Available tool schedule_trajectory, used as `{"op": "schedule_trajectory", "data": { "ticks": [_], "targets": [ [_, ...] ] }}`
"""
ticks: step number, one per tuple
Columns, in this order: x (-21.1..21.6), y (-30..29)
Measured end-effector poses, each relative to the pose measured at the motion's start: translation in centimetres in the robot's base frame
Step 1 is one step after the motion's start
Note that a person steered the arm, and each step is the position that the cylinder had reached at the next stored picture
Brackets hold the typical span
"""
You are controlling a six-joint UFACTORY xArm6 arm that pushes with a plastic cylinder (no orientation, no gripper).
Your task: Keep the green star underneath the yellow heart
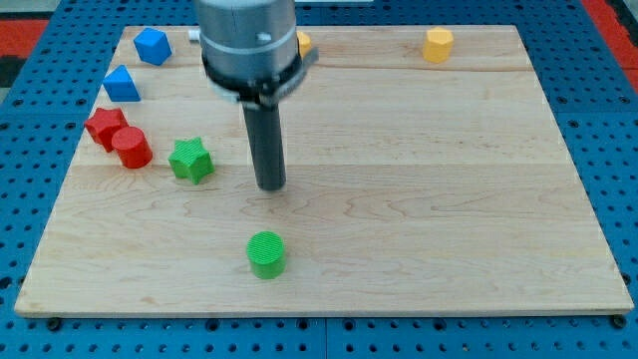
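The green star [190,160] lies on the wooden board at the view's left. A yellow block [304,44], mostly hidden behind the arm, sits at the view's top; its shape cannot be made out. My tip [271,185] rests on the board to the right of the green star, about a block's width from it, and above the green cylinder [266,254].
A yellow hexagonal block [437,45] sits at the view's top right. Two blue blocks [152,46] [121,84] lie at the top left. A red star-like block [105,126] and a red cylinder [131,148] touch just left of the green star. The wooden board's edge [319,311] runs along the view's bottom.
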State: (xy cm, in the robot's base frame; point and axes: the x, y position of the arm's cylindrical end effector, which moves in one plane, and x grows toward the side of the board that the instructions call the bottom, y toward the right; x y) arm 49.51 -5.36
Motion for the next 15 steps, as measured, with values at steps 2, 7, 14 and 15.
{"op": "schedule_trajectory", "data": {
  "ticks": [2, 7, 14, 15],
  "targets": [
    [0.5, -11.6],
    [-8.7, -2.7],
    [-12.9, -6.4],
    [-15.1, -6.7]
  ]
}}
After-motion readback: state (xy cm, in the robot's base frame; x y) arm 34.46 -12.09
